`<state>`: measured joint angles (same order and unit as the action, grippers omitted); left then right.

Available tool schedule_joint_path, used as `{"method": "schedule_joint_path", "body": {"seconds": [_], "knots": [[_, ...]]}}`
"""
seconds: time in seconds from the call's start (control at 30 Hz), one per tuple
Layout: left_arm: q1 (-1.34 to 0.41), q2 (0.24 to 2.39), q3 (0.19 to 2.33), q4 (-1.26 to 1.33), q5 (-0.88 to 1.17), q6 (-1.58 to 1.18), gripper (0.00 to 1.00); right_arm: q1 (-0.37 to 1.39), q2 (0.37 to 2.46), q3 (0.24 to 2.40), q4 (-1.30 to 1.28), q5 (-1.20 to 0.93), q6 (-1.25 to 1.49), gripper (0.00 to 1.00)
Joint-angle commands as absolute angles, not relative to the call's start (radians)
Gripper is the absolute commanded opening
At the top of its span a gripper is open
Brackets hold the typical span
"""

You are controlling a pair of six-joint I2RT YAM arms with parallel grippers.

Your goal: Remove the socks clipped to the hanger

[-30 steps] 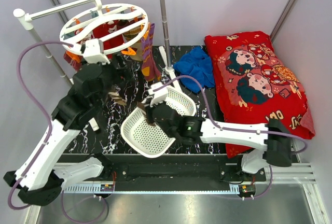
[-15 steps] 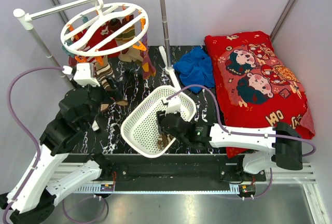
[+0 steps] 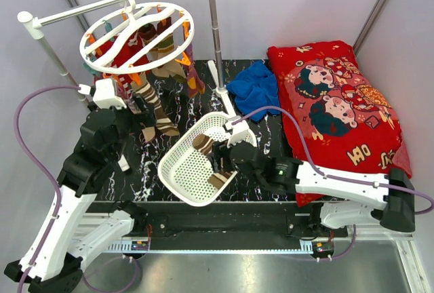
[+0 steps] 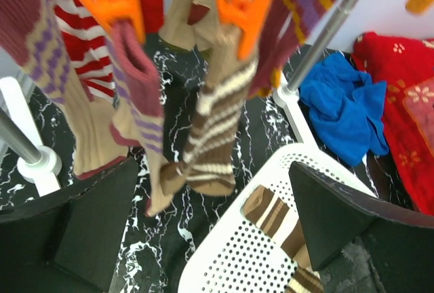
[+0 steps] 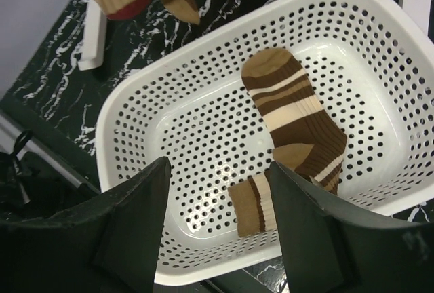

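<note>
no legible text except the large letters on the red pillow, no readable labels

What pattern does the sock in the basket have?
The sock is brown with cream stripes; clearest in right wrist view.

The left arm point(image 3: 66, 203) and right arm point(image 3: 339, 183) share glossy white link shells joined by black joint housings. A purple cable point(image 3: 30, 96) loops along each. The right pincer point(image 5: 217, 171) has matte black, wedge-shaped fingers point(image 5: 129, 239), and a small green light point(image 3: 277, 167) glows on its forearm.
</note>
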<state>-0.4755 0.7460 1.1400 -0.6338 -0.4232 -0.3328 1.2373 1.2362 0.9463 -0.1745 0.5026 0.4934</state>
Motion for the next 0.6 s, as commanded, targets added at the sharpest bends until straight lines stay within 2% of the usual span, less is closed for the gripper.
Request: {"method": "schedule_joint_path", "body": {"seconds": [0.0, 0.2, 0.37, 0.57], "knots": [[-0.434, 0.785, 1.198, -0.543, -0.358, -0.31, 0.99, 1.235, 1.146, 0.907, -0.106, 0.44, 0.442, 0.69], [-0.414, 0.828, 1.184, -0.459, -0.282, -0.281, 0.94, 1.235, 1.071, 0.862, -0.064, 0.433, 0.437, 0.67], [-0.394, 0.877, 1.203, -0.442, -0.281, -0.261, 0.85, 1.235, 1.045, 0.85, -0.042, 0.41, 0.43, 0.66], [-0.361, 0.899, 1.175, -0.434, -0.311, -0.25, 0.84, 1.235, 1.028, 0.85, -0.037, 0.388, 0.42, 0.65]]}}
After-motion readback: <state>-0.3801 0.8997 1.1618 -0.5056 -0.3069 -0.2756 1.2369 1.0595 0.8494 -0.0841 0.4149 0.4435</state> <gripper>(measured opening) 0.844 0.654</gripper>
